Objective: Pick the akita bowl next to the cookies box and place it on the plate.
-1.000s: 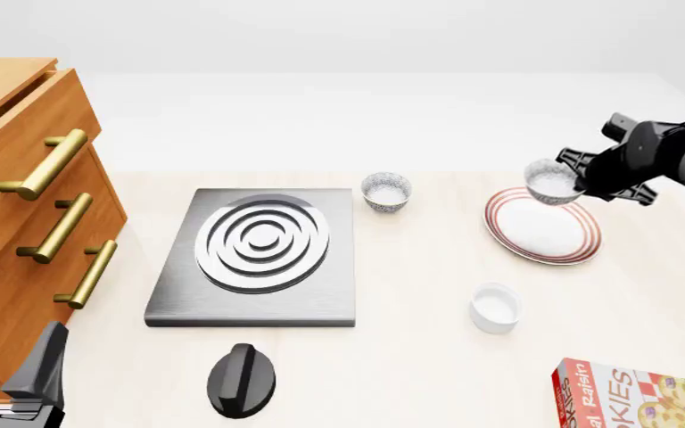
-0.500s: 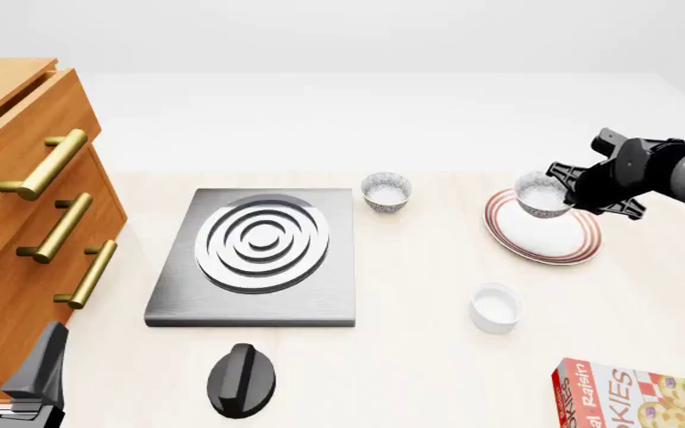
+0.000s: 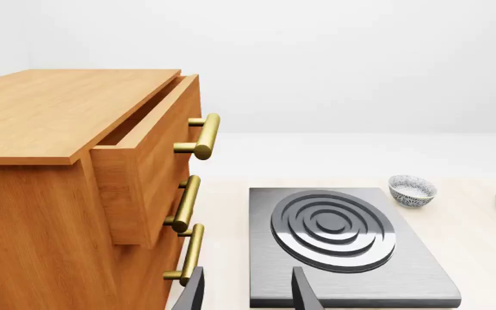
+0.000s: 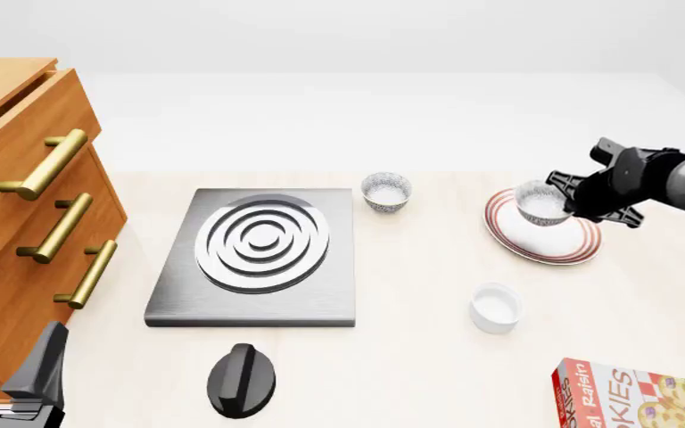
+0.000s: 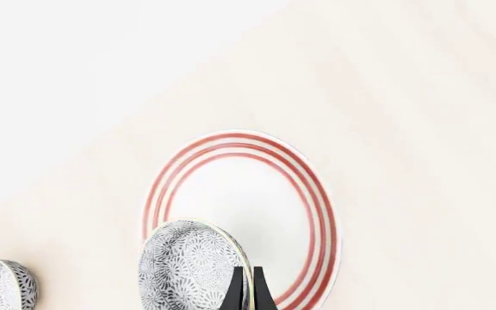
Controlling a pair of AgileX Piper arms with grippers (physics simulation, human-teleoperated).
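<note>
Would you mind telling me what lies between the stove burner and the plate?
In the front view, the second speckled bowl stands toward the far side between the burner and the plate; otherwise only bare table.

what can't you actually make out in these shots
- Whether the akita bowl touches the plate: front view, the right claw and the bowl hide the contact.
- Cookies box: front view, cut off by the bottom and right edges.
- Left claw: left wrist view, only the fingertips show.
- Open top drawer's contents: left wrist view, its front panel blocks them.
</note>
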